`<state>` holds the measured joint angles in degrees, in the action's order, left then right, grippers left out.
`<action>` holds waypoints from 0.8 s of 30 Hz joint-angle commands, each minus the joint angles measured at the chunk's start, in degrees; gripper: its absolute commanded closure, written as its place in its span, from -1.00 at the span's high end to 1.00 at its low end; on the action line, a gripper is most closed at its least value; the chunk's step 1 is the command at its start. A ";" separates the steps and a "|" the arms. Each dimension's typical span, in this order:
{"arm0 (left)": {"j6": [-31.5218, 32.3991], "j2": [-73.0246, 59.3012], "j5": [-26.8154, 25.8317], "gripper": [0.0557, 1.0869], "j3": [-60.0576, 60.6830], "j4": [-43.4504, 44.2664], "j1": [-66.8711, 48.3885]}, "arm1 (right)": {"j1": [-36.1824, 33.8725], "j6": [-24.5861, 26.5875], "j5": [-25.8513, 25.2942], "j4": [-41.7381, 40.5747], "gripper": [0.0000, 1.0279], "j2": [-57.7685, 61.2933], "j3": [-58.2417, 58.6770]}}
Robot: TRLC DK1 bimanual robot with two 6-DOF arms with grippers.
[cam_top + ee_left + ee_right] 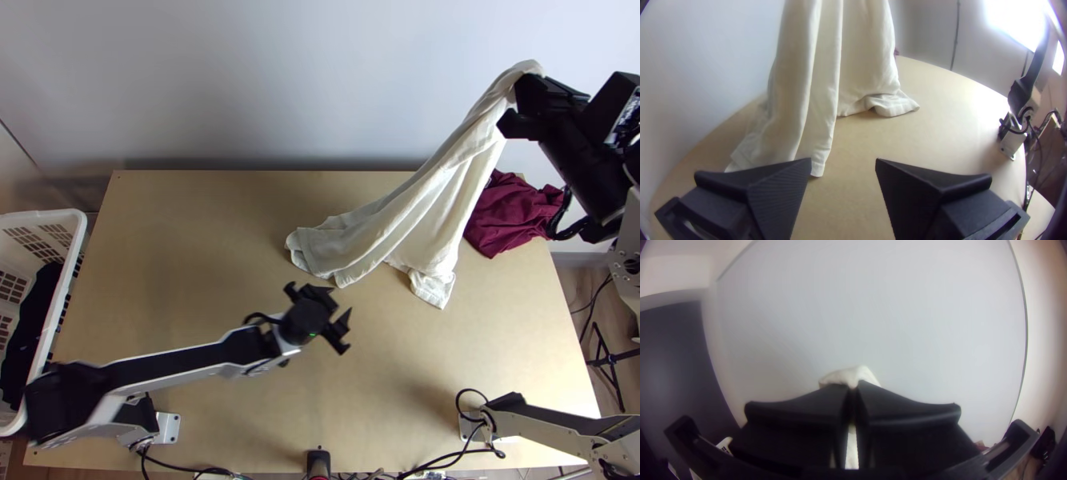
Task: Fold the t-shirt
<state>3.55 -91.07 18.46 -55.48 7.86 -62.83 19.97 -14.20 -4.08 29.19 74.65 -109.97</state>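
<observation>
T-shirt [424, 208] in right gripper [525, 91]

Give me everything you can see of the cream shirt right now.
The shirt is plain cream, of thin, soft-looking cloth. It is unfolded but gathered: the right tool pinches it at the top, high over the far right of the table. From there it slants down in long loose pleats, its lower end resting rumpled on the tabletop in two parts, with stitched-looking hems.
</observation>
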 commanded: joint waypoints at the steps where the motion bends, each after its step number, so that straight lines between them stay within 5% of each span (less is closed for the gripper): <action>1: -2.06 -13.44 5.71 0.41 -6.30 6.20 -3.44 | -1.07 0.13 0.03 0.08 -0.95 -0.47 -0.07; 14: -6.01 -23.89 18.28 0.41 -12.10 13.94 1.39 | -1.69 1.10 0.03 0.08 -0.95 -0.65 -1.21; 24: -6.01 -26.88 19.07 0.41 -14.30 14.12 2.80 | -1.42 0.84 0.12 -0.01 -0.95 0.32 -2.79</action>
<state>-2.48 -115.52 36.67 -67.90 21.43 -60.71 18.46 -13.28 -4.05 29.30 74.32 -111.61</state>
